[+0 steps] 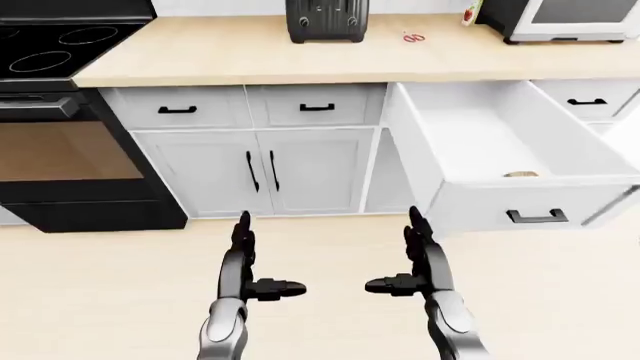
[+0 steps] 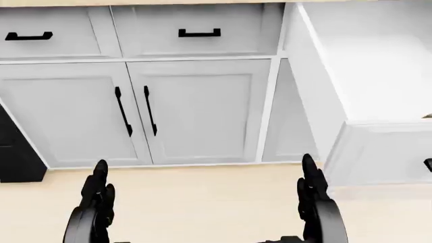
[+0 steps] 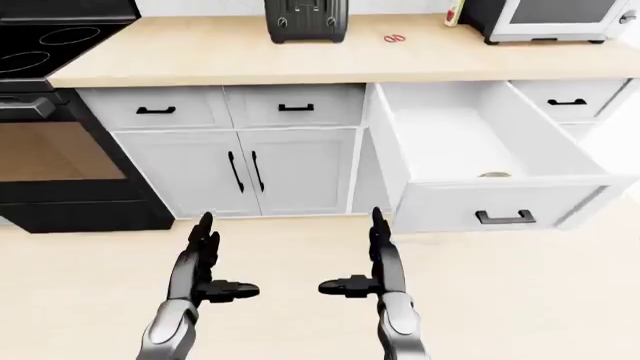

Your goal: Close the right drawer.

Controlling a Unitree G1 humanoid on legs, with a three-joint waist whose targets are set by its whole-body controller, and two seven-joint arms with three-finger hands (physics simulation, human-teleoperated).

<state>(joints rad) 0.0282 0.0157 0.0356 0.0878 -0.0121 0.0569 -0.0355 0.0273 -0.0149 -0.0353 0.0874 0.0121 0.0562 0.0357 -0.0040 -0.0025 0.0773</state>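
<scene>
The right drawer (image 1: 530, 206) is white with a black handle (image 1: 537, 217) and stands pulled far out of the white cabinets, at the right of the left-eye view. A small tan object (image 1: 520, 174) lies inside it near its front panel. My left hand (image 1: 250, 259) and right hand (image 1: 408, 255) are both open and empty, fingers pointing up, held low above the floor. The right hand is left of and below the drawer front, apart from it. The drawer's side wall (image 2: 317, 96) shows in the head view.
A wood counter (image 1: 250, 56) carries a black toaster (image 1: 327, 19), red scissors (image 1: 413, 37) and a microwave (image 1: 570, 19). A black stove and oven (image 1: 60, 127) stand at the left. Closed drawers and double doors (image 1: 262, 171) lie ahead. Another closed white drawer (image 1: 625, 135) is at the far right.
</scene>
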